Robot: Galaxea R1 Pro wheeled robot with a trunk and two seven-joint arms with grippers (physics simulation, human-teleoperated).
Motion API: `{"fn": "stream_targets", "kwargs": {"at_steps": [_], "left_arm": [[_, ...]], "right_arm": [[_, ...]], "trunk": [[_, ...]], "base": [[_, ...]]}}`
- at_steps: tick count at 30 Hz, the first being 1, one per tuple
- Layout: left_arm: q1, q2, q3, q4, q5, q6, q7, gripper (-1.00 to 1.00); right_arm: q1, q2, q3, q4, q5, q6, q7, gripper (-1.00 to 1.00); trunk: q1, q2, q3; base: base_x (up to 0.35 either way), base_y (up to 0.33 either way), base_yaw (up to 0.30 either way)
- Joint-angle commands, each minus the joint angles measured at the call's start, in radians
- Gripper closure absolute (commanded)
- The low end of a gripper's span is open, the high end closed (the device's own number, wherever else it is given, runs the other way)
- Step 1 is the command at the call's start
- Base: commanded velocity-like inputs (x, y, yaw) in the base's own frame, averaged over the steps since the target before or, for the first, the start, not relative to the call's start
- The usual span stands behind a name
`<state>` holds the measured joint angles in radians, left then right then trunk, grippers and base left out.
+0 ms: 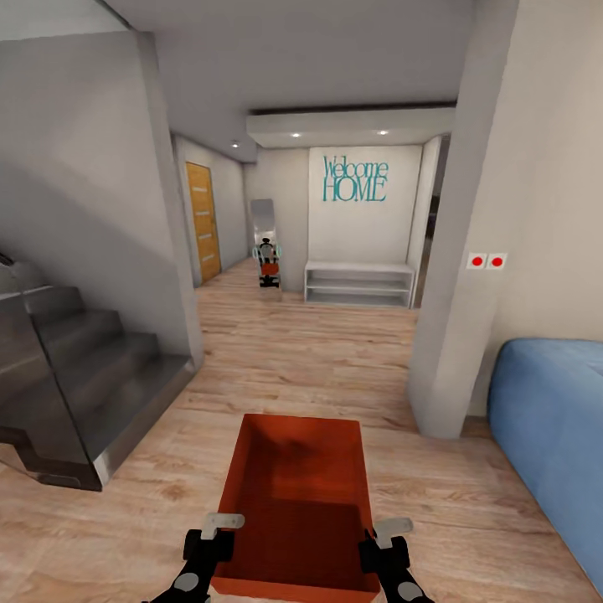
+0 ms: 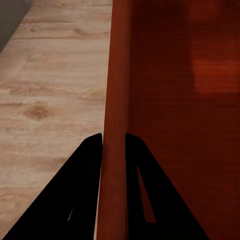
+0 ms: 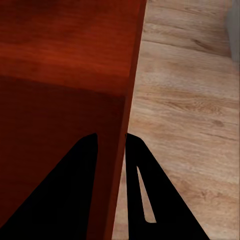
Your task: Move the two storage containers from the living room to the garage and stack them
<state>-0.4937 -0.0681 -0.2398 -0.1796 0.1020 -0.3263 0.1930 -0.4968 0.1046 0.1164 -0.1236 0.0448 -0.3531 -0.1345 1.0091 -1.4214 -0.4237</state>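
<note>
Orange-red storage container point(image 1: 297, 502) hung between both jaws, its long axis running straight ahead from them; left gripper point(image 2: 114, 137) and right gripper point(image 3: 111, 137) each clamped a side wall, equally near, above the wood floor point(image 1: 293, 352).

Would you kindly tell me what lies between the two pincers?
The storage container spans the gap in the head view, left pincer and right pincer each gripping a side wall.

A home hallway: "Welcome HOME" sign point(image 1: 355, 178), stairs point(image 1: 75, 368), plank floor point(image 1: 293, 352)
</note>
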Motion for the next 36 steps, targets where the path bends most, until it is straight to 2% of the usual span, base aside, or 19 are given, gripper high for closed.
{"fn": "stream_targets", "kwargs": {"at_steps": [1,36], "left_arm": [[-0.002,0.0,0.047,-0.003,0.035,-0.004,0.01,1.0],[-0.003,0.001,0.048,-0.001,0.034,-0.004,0.009,1.0]], "right_arm": [[0.0,0.0,-0.003,0.002,0.0,-0.001,-0.013,1.0],[0.0,0.0,-0.002,0.004,0.004,-0.001,-0.013,1.0]], "trunk": [[0.001,-0.001,-0.001],[0.001,-0.001,-0.001]], "base": [[0.339,0.0,0.0],[0.339,0.0,0.0]]}}
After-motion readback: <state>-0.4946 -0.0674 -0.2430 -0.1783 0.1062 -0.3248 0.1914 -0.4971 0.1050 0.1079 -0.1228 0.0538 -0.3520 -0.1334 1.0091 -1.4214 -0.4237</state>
